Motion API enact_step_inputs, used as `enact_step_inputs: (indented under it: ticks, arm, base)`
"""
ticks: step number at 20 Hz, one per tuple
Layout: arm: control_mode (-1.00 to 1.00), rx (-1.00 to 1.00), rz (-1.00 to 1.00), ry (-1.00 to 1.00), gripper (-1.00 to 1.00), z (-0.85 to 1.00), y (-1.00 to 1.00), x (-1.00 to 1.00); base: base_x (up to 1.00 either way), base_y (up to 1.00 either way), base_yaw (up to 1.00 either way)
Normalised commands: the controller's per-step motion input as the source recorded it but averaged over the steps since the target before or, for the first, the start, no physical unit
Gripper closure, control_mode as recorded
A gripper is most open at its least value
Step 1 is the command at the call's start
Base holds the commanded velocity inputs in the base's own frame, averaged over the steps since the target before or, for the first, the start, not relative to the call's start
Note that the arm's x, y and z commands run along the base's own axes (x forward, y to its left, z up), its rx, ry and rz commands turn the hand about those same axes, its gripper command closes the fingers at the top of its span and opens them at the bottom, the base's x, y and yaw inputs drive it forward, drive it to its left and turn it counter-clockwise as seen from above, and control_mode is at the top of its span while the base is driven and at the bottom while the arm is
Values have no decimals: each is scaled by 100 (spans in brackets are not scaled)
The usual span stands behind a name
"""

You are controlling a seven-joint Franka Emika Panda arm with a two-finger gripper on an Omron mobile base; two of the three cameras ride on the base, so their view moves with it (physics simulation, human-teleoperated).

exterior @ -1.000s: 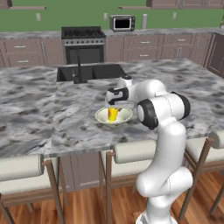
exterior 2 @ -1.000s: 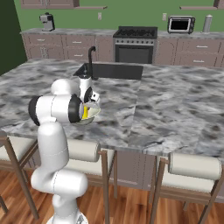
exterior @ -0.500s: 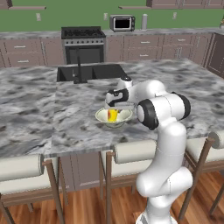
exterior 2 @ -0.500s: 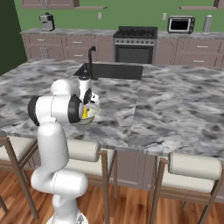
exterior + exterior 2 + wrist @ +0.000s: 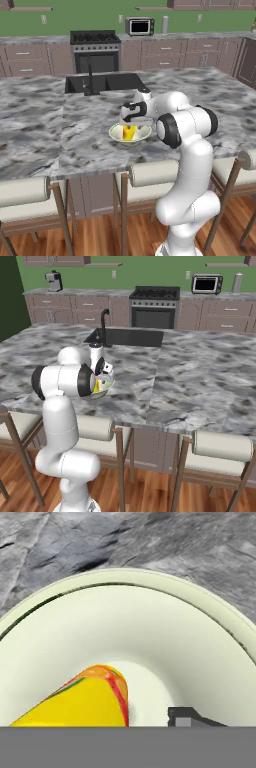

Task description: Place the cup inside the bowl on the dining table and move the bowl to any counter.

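Observation:
The pale cream-green bowl (image 5: 142, 134) sits on the marbled dining table (image 5: 90, 145), near its front edge. The yellow cup (image 5: 129, 132) with its red patch lies inside the bowl, tilted. In the hand view the cup (image 5: 85, 704) fills the lower left of the bowl (image 5: 165, 637). One dark fingertip (image 5: 181, 718) stands to its right with a gap between them. My gripper (image 5: 131, 120) hangs just above the bowl, open, with the cup between its jaws but not pinched. From the right, the arm hides much of the bowl (image 5: 104, 389) and cup (image 5: 95, 387).
A black sink (image 5: 102, 82) with a faucet (image 5: 90, 80) lies behind the bowl. White-cushioned stools (image 5: 150, 172) line the table's front edge. The far counter (image 5: 200, 36) carries a toaster oven (image 5: 139, 26), beside a stove (image 5: 95, 37).
In the base views the arm and the bowl stay where they were; the cup has sunk and tipped a little.

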Motion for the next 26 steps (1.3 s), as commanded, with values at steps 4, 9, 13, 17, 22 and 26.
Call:
enact_step_inputs:
  ticks: [4,9,13,17,22,26]
  arm:
    - [-100,0,0,0,-100,13,0,-17]
    - [-100,0,0,0,-100,31,0,-26]
    - [-100,0,0,0,-100,43,0,-20]
    - [-100,0,0,0,-100,27,-11,-22]
    - [-100,0,-3,8,-100,1,-42,-26]
    - [-100,0,-5,7,-100,0,-56,-26]
  base:
    - [0,0,0]
    - [0,0,0]
    - [0,0,0]
    - [0,0,0]
    - [0,0,0]
    - [0,0,0]
